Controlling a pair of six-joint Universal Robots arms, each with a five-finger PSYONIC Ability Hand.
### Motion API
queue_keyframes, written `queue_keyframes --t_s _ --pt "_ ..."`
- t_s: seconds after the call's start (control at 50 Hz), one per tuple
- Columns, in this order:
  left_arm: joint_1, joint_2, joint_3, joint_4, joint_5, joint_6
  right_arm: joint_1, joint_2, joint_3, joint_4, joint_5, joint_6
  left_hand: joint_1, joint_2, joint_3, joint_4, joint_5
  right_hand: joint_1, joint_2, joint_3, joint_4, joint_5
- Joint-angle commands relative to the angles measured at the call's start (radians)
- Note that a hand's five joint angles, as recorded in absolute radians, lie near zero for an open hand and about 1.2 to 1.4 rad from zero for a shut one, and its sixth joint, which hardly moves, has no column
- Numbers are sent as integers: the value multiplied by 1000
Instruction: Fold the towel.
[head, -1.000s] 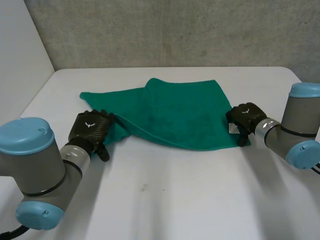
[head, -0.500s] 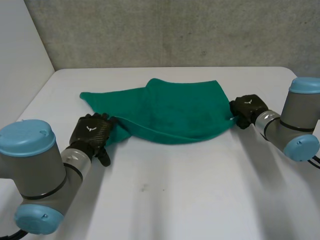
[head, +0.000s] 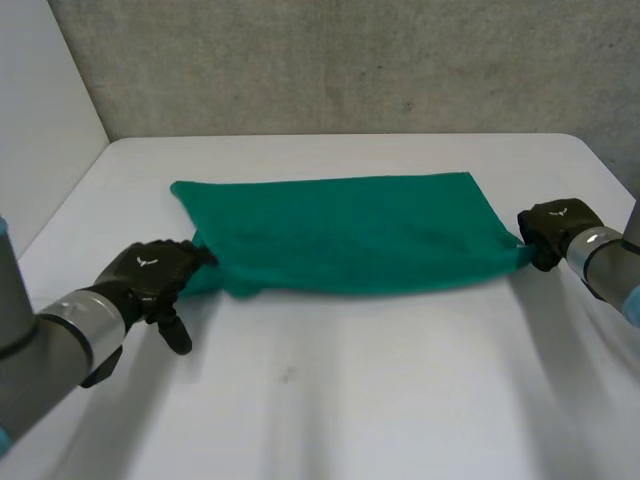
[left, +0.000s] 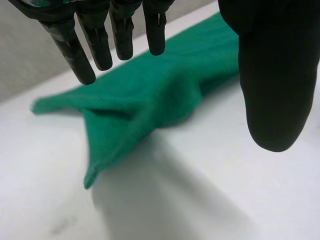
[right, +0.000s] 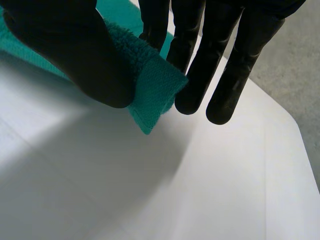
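- The towel (head: 350, 235) is lying differently vs 1 sec ago. The slanted flap and raised peak are gone, and it's now stretching as one long flat green band, running 9-to-3 o'clock across the surface (head: 340, 410), a bit toward 12 from centre.
- Both hands are sitting wider apart than before: left hand (head: 148, 278) is at the band's 9 o'clock end, right hand (head: 553, 228) at its 3 o'clock end.
- Right hand is grasping the towel. In the right wrist view its thumb (right: 70, 50) is pinching a corner against the fingers (right: 195, 60), w/ the corner tip poking out past the thumb.
- Left hand is looking released. In the left wrist view its fingers (left: 74, 55) are hanging straight, thumb well apart, nothing pinched btwn them. The towel's end is lying on the surface just past the fingertips.
- Meaning for the task, my read: the pull-apart is flattening and squaring the cloth, prob. w/ one lengthwise fold already in. The band is looking narrow for a full towel, but I can't confirm the layers.
- Next fold is prob. going end over end, 3 toward 9 or the reverse, w/ the left hand needing a fresh grip first.
- Count: 1 towel, 2 hands, 1 surface.
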Motion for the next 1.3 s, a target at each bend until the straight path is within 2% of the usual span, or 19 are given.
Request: queue_keyframes --t_s 0.02,0.08,0.14,0.26,0.34,0.42,0.52,0.72,0.88,1.0,1.3 --pt "151 -22 64 -132 182 -12 -13 2 2 -2 -5 -7 22 21 25 20 19 442 219 218 207 239" --pt "166 -43 86 -108 190 -14 -11 -1 7 0 -6 -7 -97 -98 -93 -98 -100 442 219 218 207 239" --pt "171 -58 97 -74 188 -21 -11 -6 13 0 -8 -7 -97 -98 -93 -98 -100 442 219 218 207 239" --pt "171 -104 84 -2 164 -109 -11 -9 22 0 -8 -7 -90 -91 -87 -91 -93 442 219 218 207 239" --pt "157 -143 75 29 119 -124 -11 -10 27 0 -9 -7 -84 -85 -81 -86 -87 442 219 218 207 239" --pt "137 -235 75 121 -2 -120 -11 -17 33 -2 -9 -7 -49 -50 -46 -51 -52 442 219 218 207 239" --pt "114 -295 89 205 -49 -103 -11 -24 42 -3 -11 -7 -31 -32 -28 -33 -34 442 219 218 207 239" --pt "108 -370 123 234 -54 57 -11 -26 53 -5 -12 -7 -31 -32 -28 -33 -34 442 219 218 207 239" --pt "100 -419 166 234 -54 67 -11 -24 60 -9 -12 -7 30 29 33 29 27 442 219 218 207 239" --pt "93 -431 190 237 -54 66 -10 -26 71 -28 -12 -8 168 167 171 167 165 442 219 218 207 239" --pt "54 -482 259 263 -54 69 -4 -24 76 -28 -12 -8 177 176 180 176 174 442 219 218 207 239"
